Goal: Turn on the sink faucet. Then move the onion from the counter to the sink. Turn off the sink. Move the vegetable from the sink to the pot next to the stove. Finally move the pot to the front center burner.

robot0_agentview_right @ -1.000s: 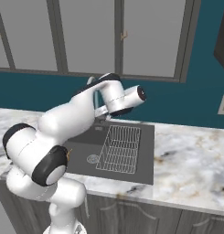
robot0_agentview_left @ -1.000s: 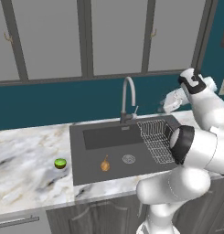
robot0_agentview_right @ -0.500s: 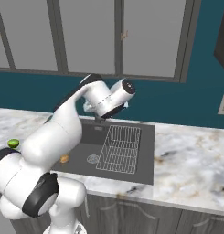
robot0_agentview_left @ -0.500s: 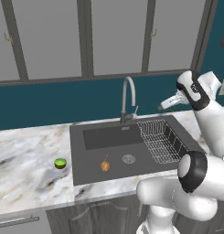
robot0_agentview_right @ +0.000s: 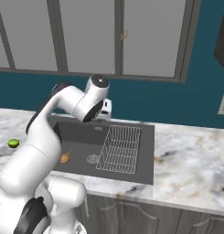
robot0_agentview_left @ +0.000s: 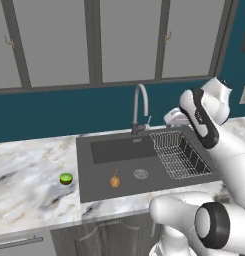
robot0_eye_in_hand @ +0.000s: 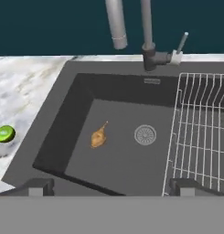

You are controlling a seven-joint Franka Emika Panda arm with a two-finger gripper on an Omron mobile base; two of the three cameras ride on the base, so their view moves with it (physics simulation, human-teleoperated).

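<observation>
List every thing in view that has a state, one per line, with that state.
Faucet: upright, no water seen running.
Onion: lying on the sink floor, left of the drain.
Sink: dry-looking, holds the onion and a wire rack.
Lime: on the counter, left of the sink.
Hand: open, empty.

Open basin on the left, rack on the right

The sink [robot0_eye_in_hand: 63,132] floor lies bare around the onion [robot0_eye_in_hand: 98,136] and drain [robot0_eye_in_hand: 145,135] — free from above. The wire rack [robot0_eye_in_hand: 200,132] fills the right side, and the sink faucet [robot0_eye_in_hand: 147,34] arches over the back edge — lime [robot0_eye_in_hand: 4,134] well apart on the counter [robot0_eye_in_hand: 26,87].
</observation>
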